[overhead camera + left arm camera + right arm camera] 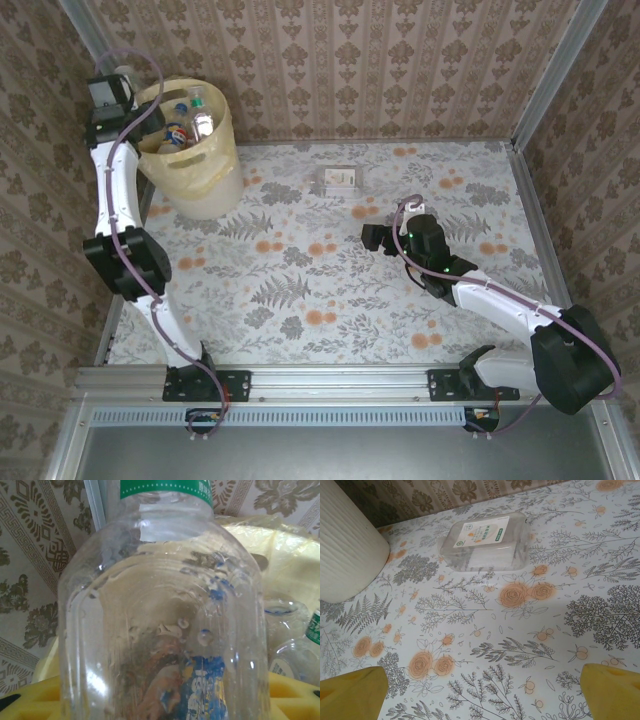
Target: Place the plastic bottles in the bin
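Wallpaper (30, 580) behind bottle (160, 630), top off-frame

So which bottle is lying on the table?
The squarish clear bottle with the white label, on its side before the right gripper. The rest sit in the yellow bin, bar the green-labelled bottle the left gripper holds.

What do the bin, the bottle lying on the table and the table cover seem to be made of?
Bin: probably plastic, pale yellow, fairly matt, with a finely ribbed wall. Lying bottle: clear glossy plastic, see-through body with a printed label. Table cover: printed vinyl or cloth, smooth, floral; I cannot tell which.
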Tool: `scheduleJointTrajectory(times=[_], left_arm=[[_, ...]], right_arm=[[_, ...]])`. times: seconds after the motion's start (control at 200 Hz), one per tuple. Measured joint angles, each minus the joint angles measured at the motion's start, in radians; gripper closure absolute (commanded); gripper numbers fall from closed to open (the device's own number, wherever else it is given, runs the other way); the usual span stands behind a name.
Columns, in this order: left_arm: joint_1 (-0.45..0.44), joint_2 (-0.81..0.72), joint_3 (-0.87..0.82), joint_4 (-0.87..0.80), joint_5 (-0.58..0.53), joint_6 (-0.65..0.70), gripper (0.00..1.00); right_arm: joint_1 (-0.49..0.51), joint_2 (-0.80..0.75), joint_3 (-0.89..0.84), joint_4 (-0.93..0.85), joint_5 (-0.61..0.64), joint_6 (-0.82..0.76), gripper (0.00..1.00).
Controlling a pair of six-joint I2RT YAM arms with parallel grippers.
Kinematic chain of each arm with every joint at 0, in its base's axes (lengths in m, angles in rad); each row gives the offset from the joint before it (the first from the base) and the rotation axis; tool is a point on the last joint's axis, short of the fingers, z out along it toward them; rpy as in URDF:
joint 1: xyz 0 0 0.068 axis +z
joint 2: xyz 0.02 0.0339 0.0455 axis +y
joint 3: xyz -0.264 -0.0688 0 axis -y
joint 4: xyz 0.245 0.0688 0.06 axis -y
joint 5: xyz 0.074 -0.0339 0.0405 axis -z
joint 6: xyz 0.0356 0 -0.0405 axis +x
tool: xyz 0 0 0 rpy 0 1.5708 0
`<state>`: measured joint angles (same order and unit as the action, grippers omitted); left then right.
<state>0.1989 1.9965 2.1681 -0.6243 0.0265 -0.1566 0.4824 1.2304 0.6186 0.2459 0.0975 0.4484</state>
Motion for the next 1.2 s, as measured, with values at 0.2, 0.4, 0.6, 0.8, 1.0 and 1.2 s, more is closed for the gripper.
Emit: scheduleJointTrajectory(times=[0.2,0.4,0.6,0.8,1.0,1.2], left_arm=[[-0.008,0.011,0.051,-0.060,0.000,-0.002,0.06],[-0.016,-0.026,0.051,-0.088,0.000,-0.007,0.00],[-0.085,-0.121,0.013,-0.073,0.009,-0.009,0.00],[-0.176,-0.245,-0.151,0.033,0.076,-0.041,0.00],[-0.293,-0.348,-0.403,0.207,0.151,-0.116,0.00],[-0.402,-0.378,-0.581,0.360,0.205,-0.208,0.00]], right_arm=[[0.000,-0.001,0.000,0.000,0.003,0.000,0.00],[0.000,0.000,0.000,0.000,0.003,0.000,0.00],[0.000,0.002,0.000,0.002,0.003,0.000,0.00],[0.000,0.002,0.000,0.002,0.003,0.001,0.00],[-0.025,0.027,0.018,-0.023,-0.014,0.027,0.00],[-0.083,0.089,0.062,-0.045,-0.069,0.071,0.00]])
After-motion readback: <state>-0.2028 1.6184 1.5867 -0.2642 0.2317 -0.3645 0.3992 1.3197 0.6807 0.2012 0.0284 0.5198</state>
